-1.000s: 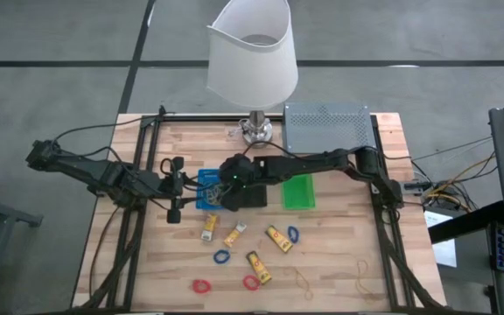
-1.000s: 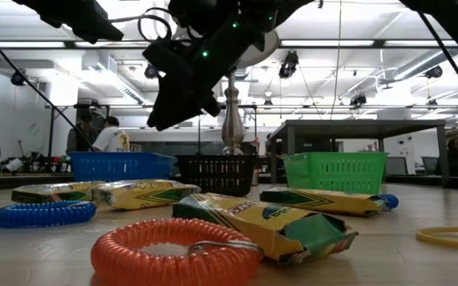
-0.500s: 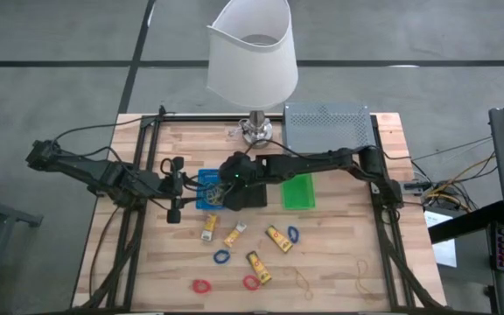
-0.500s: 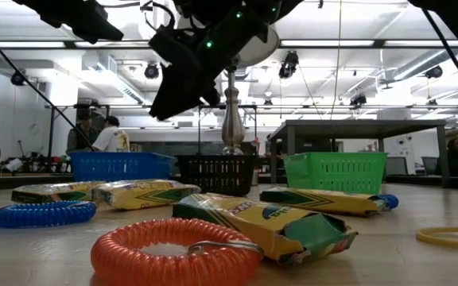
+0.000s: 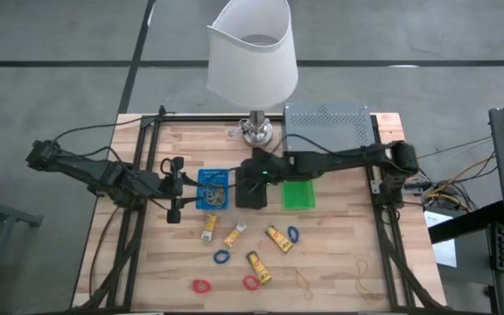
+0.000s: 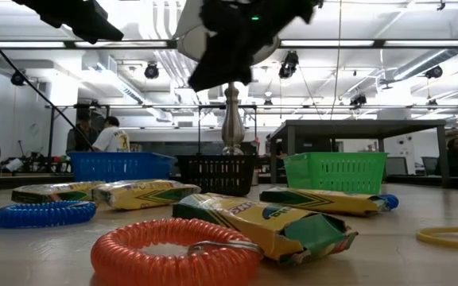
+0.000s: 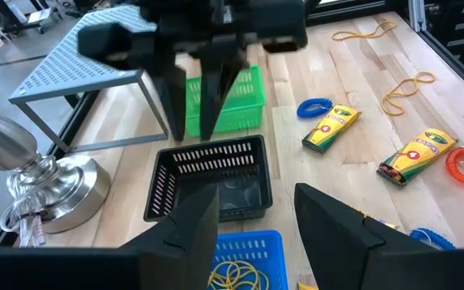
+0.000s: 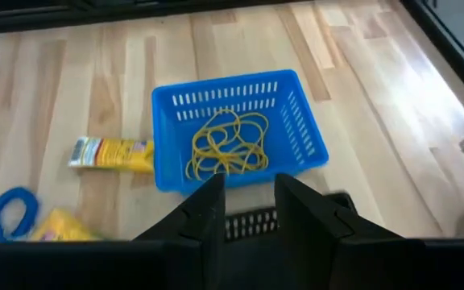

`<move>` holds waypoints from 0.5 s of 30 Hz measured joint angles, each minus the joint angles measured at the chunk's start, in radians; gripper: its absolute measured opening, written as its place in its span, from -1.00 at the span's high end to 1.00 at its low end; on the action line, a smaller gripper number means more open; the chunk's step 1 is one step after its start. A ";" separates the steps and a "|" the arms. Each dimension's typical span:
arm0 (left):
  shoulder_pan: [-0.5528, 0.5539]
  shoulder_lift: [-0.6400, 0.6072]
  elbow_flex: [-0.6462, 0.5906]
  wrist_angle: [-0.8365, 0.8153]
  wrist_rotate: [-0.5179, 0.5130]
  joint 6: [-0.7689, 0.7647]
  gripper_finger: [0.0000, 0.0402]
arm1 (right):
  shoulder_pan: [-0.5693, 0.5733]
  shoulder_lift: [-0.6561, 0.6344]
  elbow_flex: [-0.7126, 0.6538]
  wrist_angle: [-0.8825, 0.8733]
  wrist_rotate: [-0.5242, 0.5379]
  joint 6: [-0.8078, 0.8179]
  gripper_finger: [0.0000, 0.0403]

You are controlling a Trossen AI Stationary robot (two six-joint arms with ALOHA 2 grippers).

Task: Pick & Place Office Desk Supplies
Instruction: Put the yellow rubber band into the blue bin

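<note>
My right gripper (image 5: 250,180) hangs open above the black tray (image 7: 209,158), fingers slanting down, nothing between them. Beside the black tray stands the blue tray (image 8: 306,133) with tan rubber bands (image 8: 225,147) lying in it. My left gripper (image 7: 256,197) waits open and empty at the table's left, beside the blue tray. Yellow packets (image 5: 277,238), blue rings (image 5: 222,257), red rings (image 5: 201,285) and loose rubber bands (image 5: 304,280) lie flat on the wood nearer the front edge.
A green tray (image 5: 298,191) stands right of the black one. A lamp (image 5: 254,52) with a metal foot (image 7: 51,189) and a grey perforated shelf (image 5: 326,127) occupy the far edge. Black frame rails run along both sides of the table.
My right gripper has drawn back from over the blue tray toward the table's right and risen, and now hangs over the black tray. The rubber bands stay in the blue tray.
</note>
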 joint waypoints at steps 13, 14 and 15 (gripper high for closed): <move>0.000 0.000 0.000 -0.001 0.000 0.000 0.16 | 0.088 -0.344 -0.548 0.328 0.003 0.037 0.46; 0.000 0.000 0.000 0.000 0.000 0.000 0.16 | 0.101 -0.365 -0.581 0.353 0.003 0.042 0.46; 0.000 0.000 0.000 -0.001 0.000 0.000 0.16 | 0.115 -0.386 -0.613 0.374 0.003 0.049 0.45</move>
